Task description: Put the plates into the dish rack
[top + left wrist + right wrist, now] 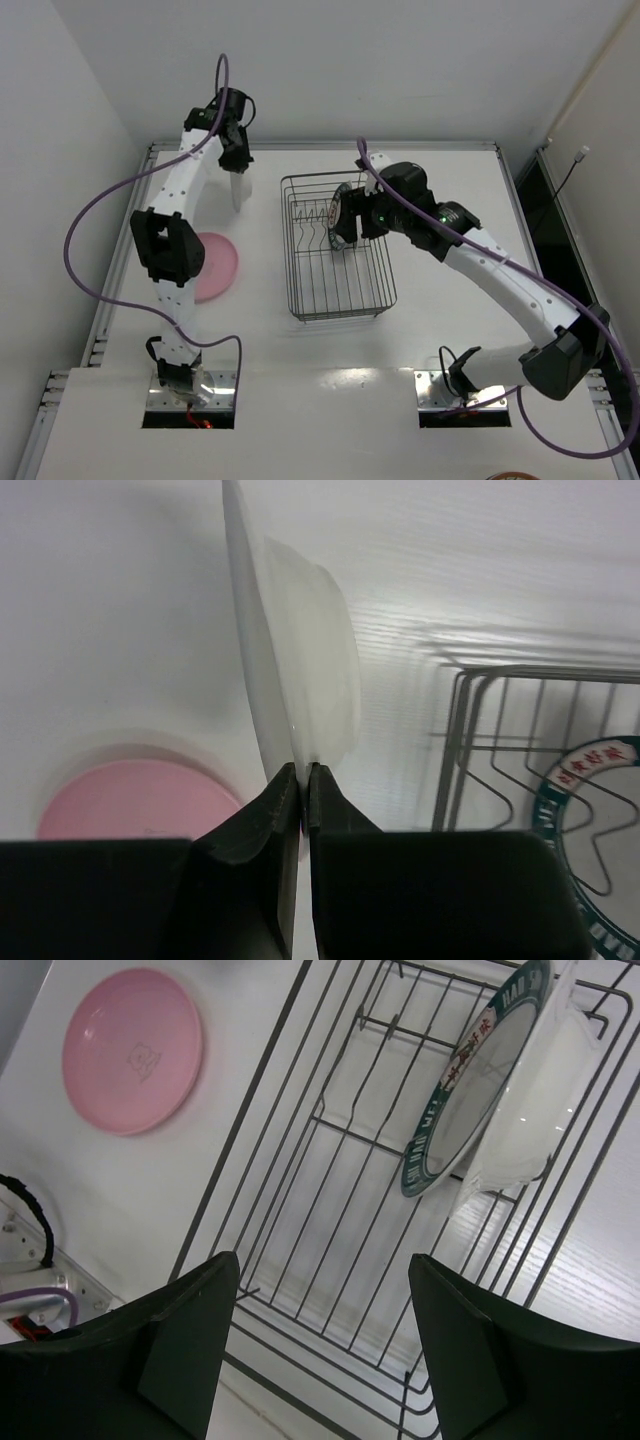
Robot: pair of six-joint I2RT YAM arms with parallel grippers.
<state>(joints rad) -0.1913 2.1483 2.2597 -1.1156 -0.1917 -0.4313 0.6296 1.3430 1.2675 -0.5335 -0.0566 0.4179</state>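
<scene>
My left gripper is shut on the rim of a white translucent plate and holds it edge-on above the table, left of the dish rack. In the left wrist view the jaws pinch the plate's lower rim. A pink plate lies flat on the table, also in the left wrist view and the right wrist view. A white plate with a dark patterned rim stands in the wire rack. My right gripper is open and empty above the rack.
The back wall runs close behind the table's far edge. The rack's wire rim is to the right of the held plate. The arm bases sit at the near edge.
</scene>
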